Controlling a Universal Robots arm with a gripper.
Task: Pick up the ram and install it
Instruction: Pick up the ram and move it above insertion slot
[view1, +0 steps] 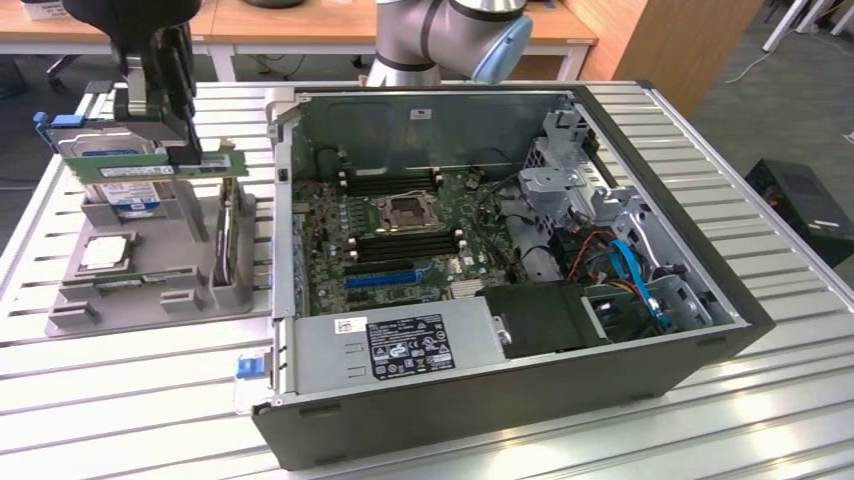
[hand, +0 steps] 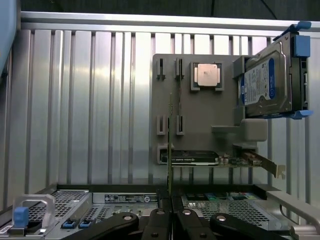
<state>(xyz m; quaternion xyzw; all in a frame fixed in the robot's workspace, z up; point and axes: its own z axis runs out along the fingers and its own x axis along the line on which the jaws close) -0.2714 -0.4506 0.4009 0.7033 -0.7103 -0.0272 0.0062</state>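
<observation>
Gripper: the black gripper (view1: 171, 150) (hand: 171, 216) is hovering over the grey parts tray (view1: 120, 312) at the exterior view's left, its fingers pinching the ram.
Ram: the thin green ram (view1: 134, 168) (hand: 170, 150) is hanging level in the air above the tray, gripped along its upper edge.
Tray: it is sitting on the slatted metal table (view1: 134, 400), carrying a silver CPU chip (view1: 107, 252), a hard drive (hand: 265, 82) and what is probably a graphics card (hand: 200, 159).
Computer case: the computer case (view1: 534, 400) is lying open beside the tray, its motherboard (view1: 400, 245) facing up.
</observation>
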